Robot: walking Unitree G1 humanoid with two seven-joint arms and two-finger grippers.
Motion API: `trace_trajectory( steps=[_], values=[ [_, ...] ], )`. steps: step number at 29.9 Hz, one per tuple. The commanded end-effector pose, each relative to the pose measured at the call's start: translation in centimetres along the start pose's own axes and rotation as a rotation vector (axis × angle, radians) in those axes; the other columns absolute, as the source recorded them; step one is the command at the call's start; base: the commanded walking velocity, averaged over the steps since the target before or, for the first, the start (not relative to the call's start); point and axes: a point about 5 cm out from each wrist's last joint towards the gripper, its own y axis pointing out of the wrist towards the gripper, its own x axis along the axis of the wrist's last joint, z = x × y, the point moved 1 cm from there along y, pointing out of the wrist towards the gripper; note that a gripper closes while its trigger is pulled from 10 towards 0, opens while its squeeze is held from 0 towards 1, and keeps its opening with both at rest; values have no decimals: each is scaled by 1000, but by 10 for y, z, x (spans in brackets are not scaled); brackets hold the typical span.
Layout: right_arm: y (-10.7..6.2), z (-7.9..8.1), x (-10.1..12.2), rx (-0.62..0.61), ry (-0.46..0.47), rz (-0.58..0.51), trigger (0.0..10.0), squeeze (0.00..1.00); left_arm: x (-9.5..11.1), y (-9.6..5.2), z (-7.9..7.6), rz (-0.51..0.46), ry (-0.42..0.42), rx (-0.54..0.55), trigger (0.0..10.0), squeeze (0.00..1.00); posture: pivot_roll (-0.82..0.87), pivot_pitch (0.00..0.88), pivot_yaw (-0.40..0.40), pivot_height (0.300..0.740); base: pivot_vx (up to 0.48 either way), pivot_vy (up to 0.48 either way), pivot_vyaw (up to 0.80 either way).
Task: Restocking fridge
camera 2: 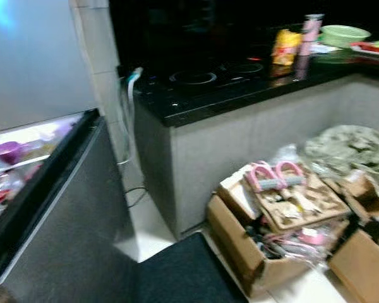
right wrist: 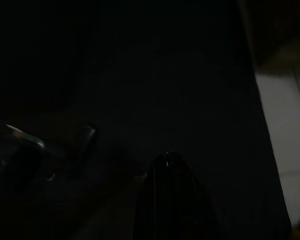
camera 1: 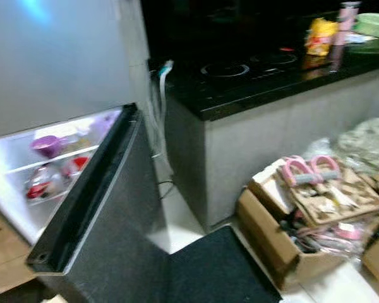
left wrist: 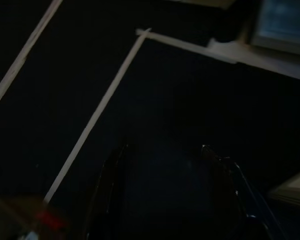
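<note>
Fridge door (camera 1: 95, 214) stands open, lit shelves (camera 1: 50, 165) partly stocked. Left hand (left wrist: 172, 200) hangs spread and empty; right hand's (right wrist: 170, 200) state I cannot tell. Next, probably fetching items from the tabletop (camera 1: 265, 82).

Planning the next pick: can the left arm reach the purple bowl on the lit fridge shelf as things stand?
Probably not: the half-open fridge door stands between the robot and the purple bowl, and the left gripper, though open, hangs low.

The dark grey fridge door (camera 1: 107, 214) stood swung open across the left, leaving a floor gap toward the black-topped surface (camera 1: 252, 88); cluttered brown cardboard boxes (camera 1: 290, 233) blocked the right.
</note>
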Motion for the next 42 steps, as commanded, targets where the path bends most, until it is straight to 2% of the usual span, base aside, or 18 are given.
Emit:
trace_trajectory(
  steps=[1,3,6,9,11,27,42],
  values=[
    [0,2,-2,6,5,-4,10000,0,-2,0,2,12,28,-5,10000,0,17,134,42,740,0,0,800],
    [1,3,0,15,2,-13,10000,0,-2,0,-2,6,50,-25,10000,0,18,132,41,740,0,0,800],
    [2,7,6,41,-33,-27,10000,0,0,-4,-22,-30,128,-142,10000,0,18,133,40,740,0,0,794],
    [2,7,7,42,-36,-31,10000,0,0,-6,-27,-35,145,-175,10000,0,18,133,40,740,0,0,794],
    [3,7,11,38,-35,-44,10000,0,0,-9,-39,-49,217,-274,10000,0,18,135,42,740,0,0,794],
    [2,4,21,53,-26,-87,10000,0,-5,-17,-58,-50,320,-440,10000,0,22,138,45,740,0,0,791],
    [0,-1,16,48,-19,-85,10000,0,-5,-21,-74,-51,379,-545,10000,0,18,124,55,740,0,0,789]
  ],
)
